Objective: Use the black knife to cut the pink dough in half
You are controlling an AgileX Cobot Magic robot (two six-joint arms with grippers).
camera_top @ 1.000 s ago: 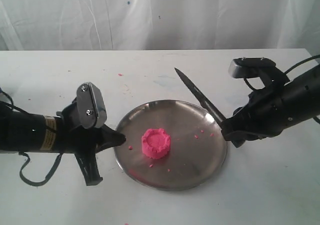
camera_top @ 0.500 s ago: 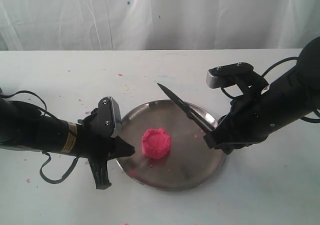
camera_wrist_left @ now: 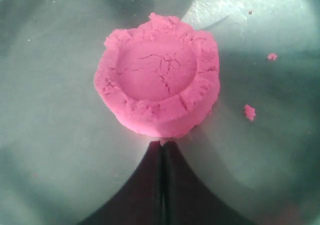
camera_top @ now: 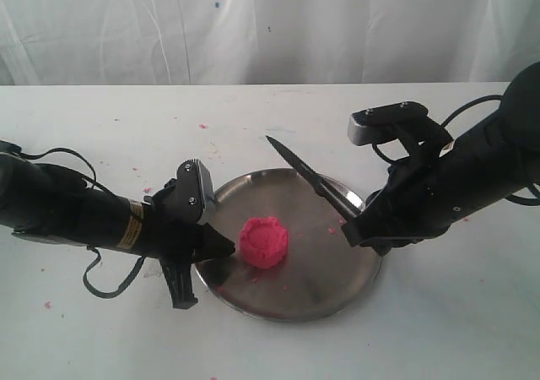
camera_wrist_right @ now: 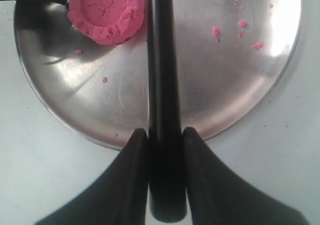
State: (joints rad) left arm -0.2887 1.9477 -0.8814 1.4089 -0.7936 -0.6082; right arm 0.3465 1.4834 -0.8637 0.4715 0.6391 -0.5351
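The left gripper (camera_top: 226, 247), fingers pressed together and empty, rested its tip against the bright pink round dough puck (camera_top: 263, 241), apparently bracing it near the middle of the round steel plate (camera_top: 337, 287). The right gripper (camera_top: 353, 232) clamped the long black knife (camera_top: 312, 177) by its handle, blade raised beyond the dough, seemingly poised to cut.

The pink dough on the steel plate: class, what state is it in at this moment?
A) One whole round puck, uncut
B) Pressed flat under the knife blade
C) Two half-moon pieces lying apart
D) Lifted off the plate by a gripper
A: the pink dough is a single round puck on the plate, while the black knife is held above, clear of it.
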